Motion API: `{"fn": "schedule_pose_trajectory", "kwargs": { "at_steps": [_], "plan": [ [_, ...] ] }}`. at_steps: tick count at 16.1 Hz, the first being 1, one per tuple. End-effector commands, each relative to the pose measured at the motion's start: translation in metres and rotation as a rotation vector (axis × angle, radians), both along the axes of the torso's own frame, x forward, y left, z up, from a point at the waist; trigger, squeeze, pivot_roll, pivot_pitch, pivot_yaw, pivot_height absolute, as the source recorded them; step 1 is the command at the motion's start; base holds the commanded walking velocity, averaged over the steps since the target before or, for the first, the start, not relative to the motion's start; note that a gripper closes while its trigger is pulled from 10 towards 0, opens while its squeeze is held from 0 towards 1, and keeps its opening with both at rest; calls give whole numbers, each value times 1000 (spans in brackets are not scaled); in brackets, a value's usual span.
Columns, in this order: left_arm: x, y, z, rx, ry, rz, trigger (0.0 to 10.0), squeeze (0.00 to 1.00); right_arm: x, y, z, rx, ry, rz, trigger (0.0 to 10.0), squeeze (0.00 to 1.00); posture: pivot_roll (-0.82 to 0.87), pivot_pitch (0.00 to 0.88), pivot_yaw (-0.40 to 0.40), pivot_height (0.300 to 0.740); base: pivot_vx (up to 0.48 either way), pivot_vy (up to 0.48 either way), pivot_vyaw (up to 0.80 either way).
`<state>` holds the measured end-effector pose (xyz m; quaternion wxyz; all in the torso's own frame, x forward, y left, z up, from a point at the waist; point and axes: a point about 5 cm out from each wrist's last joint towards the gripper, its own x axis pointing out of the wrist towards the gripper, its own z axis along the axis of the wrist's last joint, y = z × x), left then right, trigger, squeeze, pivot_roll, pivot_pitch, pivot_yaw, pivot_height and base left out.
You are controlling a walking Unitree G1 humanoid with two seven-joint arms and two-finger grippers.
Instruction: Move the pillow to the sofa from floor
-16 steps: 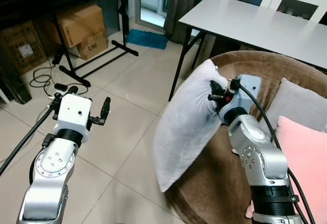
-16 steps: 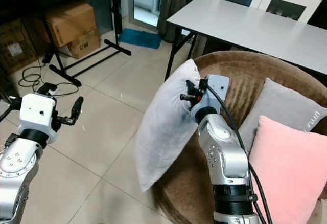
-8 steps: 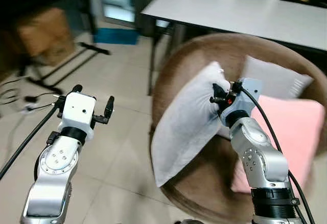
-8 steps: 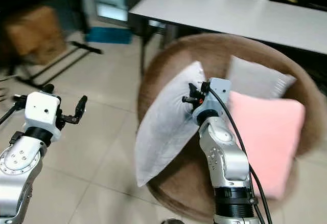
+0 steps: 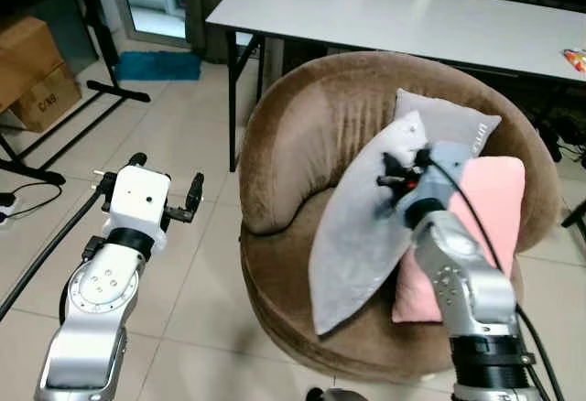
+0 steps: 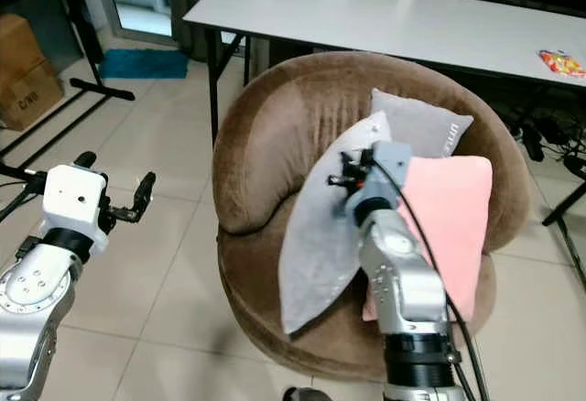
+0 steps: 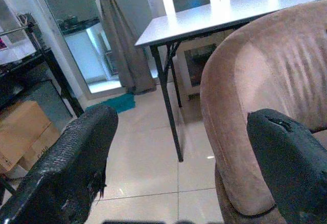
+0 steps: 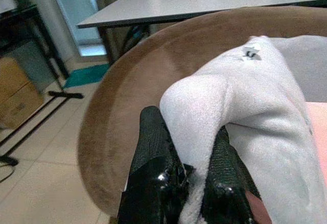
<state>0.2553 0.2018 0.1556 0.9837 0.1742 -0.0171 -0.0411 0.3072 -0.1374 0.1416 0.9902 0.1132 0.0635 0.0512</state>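
1. The right end effector pinches a fold of the grey pillow near its upper corner, black fingers pressed into the fabric.
2. The pillow hangs tilted from that grip over the seat of the round brown sofa, its lower corner near the seat's front edge.
3. Just behind the pillow a pink cushion leans on the sofa back, with a second grey cushion behind it.
4. The left end effector hovers over the tiled floor beside the sofa, fingers spread and holding nothing.
5. A white worktop stands behind the sofa; cardboard boxes sit far left.
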Motion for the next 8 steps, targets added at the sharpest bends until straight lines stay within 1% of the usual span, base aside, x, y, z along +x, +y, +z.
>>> {"fn": "schedule_pose_trajectory", "kwargs": {
  "at_steps": [1,7,8],
  "plan": [
    [1,-2,2,-12,-9,-14,10000,0,6,1,21,0,-96,11,10000,0,-10,0,-63,740,289,0,0],
    [2,-5,1,-22,-2,-28,10000,0,6,3,23,-9,-110,36,10000,0,-16,0,-67,740,294,0,0],
    [1,-5,0,-23,0,-31,10000,0,6,4,21,-3,-96,40,10000,0,-14,0,-68,740,296,0,-800]
  ]
}}
